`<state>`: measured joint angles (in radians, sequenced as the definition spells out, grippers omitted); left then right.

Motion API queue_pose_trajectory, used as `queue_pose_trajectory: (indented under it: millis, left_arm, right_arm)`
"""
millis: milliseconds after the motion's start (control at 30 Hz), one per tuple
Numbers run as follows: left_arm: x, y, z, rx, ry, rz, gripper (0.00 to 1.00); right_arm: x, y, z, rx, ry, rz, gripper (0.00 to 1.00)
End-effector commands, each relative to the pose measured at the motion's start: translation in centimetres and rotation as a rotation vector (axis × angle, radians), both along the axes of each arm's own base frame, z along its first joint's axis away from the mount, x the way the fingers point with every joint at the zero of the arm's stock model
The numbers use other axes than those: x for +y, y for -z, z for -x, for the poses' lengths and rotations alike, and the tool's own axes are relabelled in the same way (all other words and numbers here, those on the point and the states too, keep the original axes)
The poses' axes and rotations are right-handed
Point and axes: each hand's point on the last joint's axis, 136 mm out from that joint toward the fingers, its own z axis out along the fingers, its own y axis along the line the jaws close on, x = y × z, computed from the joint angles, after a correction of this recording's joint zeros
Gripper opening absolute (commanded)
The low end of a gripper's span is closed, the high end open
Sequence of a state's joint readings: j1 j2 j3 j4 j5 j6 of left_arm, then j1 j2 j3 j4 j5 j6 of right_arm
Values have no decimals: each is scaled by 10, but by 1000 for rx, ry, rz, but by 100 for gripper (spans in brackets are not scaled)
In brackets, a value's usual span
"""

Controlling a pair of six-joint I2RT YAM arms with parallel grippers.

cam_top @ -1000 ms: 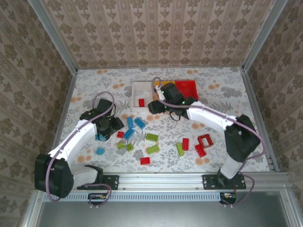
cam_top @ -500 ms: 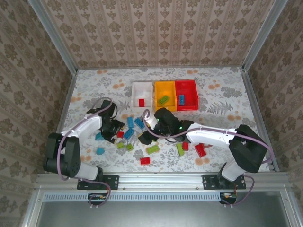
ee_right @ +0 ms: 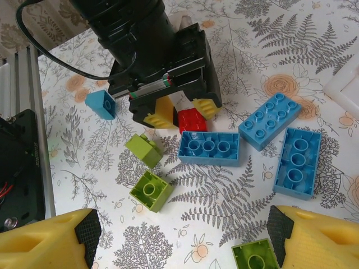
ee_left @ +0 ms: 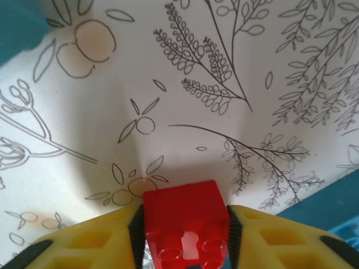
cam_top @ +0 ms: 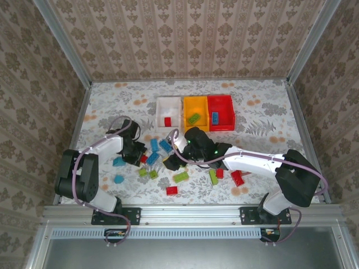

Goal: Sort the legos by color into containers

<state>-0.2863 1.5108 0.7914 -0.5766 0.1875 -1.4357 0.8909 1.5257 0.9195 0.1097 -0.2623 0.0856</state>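
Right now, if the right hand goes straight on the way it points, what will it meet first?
Probably the bare tablecloth just right of the small lime green brick; the open right hand points down at it. Depth is unclear: on a flatter line, the six-stud blue brick would come first.

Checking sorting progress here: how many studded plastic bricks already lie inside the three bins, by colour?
Red studded plastic brick, in the white rectangular plastic bin: 1
Lime green brick, in the yellow-orange bin: 1
Blue brick, in the red bin: 1
Total: 3
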Motion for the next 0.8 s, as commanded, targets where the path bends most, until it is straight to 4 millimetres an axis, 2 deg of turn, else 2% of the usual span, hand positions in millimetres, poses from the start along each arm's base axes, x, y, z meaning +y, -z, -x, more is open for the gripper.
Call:
queue_pose_trajectory:
  millis: [0,133,233,267,333,400,533,567,633,767]
  left_arm:
    - [2,-10,-5,-52,-4,-8,30]
    - [7,-36,-19,-139,63,-60,19]
    - [7,-52,-26,-178,125,-89,19]
    - [6,-59,-28,-197,149,-102,18]
    - [1,-76,-41,-261,222,-130,18]
    - [-13,-98,-58,-335,326,-151,18]
    - [-57,-132,-95,-437,581,-206,18]
    - [-63,-136,-103,-446,616,-216,18]
    - [-92,-138,-114,-462,719,-210,18]
    - [-125,-128,-139,-461,814,-185,18]
  right_arm:
    - [-4,-18,-5,-34,44,-48,81]
    - [-21,-37,-25,-64,162,-105,81]
    - [-41,-48,-46,-59,278,-157,81]
    - [-49,-57,-51,-68,311,-183,81]
    - [-66,-66,-62,-82,383,-209,80]
    - [-82,-71,-73,-88,460,-224,81]
    - [-105,-79,-92,-82,584,-256,81]
    - [-109,-81,-96,-81,609,-263,81]
    - [-111,-83,-101,-71,636,-269,81]
    - [-115,-88,-108,-69,671,-274,81]
